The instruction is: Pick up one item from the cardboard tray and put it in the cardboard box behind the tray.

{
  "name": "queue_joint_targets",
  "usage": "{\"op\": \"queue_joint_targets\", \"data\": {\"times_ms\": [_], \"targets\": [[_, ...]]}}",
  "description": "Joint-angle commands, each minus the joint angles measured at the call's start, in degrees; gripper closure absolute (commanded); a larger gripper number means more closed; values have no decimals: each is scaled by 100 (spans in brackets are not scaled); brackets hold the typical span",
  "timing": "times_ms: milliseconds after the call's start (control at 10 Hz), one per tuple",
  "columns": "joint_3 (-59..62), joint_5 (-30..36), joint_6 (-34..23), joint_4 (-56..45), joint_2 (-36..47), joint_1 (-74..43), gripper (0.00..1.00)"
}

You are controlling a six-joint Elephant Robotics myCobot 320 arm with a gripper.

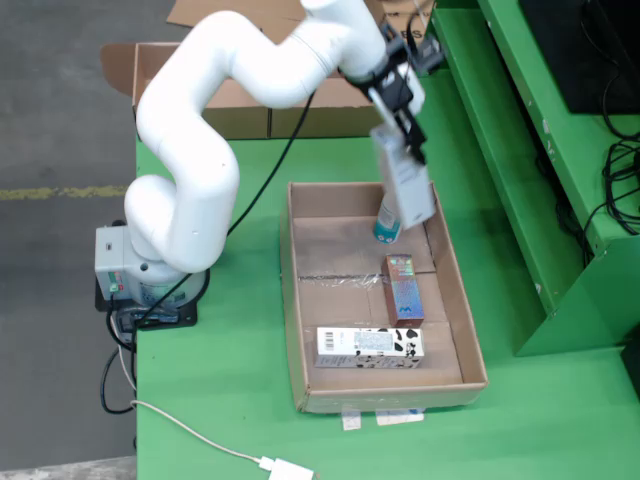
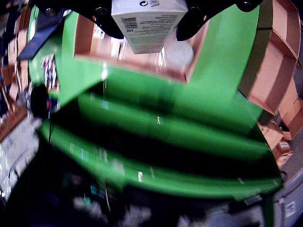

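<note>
The claw grips a grey carton lifted above the cardboard tray; next, carry it to the cardboard box beyond and release.

One cardboard tray holding three items — cow-patterned carton, dark red box, teal-based bottle — one grey carton above the tray, one cardboard box behind it.

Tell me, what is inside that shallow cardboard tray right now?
In the fixed view, the tray holds a black-and-white carton, a small brown box and a white-capped item, partly hidden by the grey box in the hand.
</note>
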Motion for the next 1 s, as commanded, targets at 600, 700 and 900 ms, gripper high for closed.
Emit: {"op": "queue_joint_targets", "data": {"times_ms": [600, 700, 900], "targets": [[3673, -3047, -274, 379, 973, 4097, 100], [3673, -2895, -39, -32, 1163, 4490, 100], [3673, -2325, 380, -674, 1426, 5212, 100]]}}
